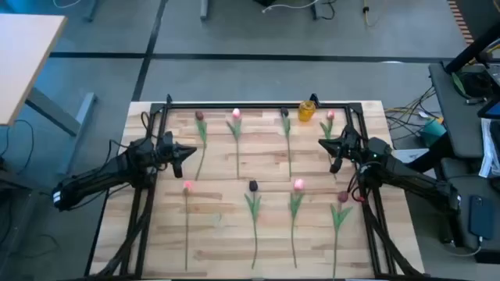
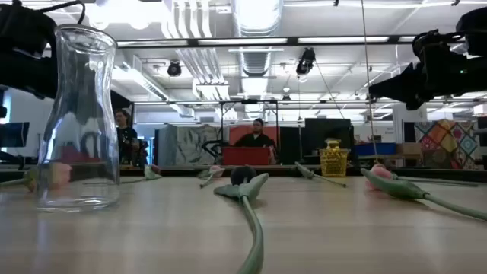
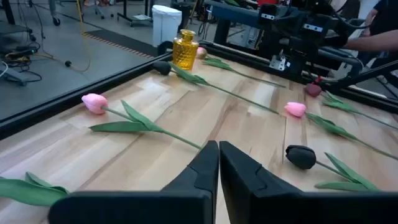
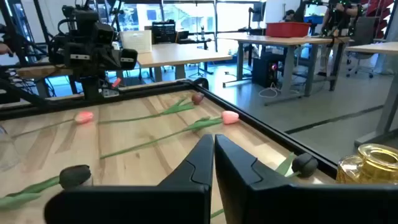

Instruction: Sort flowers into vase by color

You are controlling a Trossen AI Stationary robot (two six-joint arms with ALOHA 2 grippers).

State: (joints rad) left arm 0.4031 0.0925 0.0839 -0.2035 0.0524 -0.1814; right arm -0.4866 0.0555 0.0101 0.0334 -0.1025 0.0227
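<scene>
Flowers (image 1: 254, 204) lie spaced in rows for single picks; left gripper (image 1: 187, 153) and right gripper (image 1: 331, 146) hover pressed together, empty.

1. Clear glass vase (image 2: 78, 122) stands upright at the frame's left.
2. Dark-headed tulip (image 2: 243, 176) lies at centre — stem running toward the bottom edge.
3. Pink tulip (image 2: 380, 173) lies right.

Both arms are up off the counter, reaching inward from either side. Left end effector (image 1: 184, 153) pinched closed, right end effector (image 1: 334, 156) closed too, both empty.
</scene>
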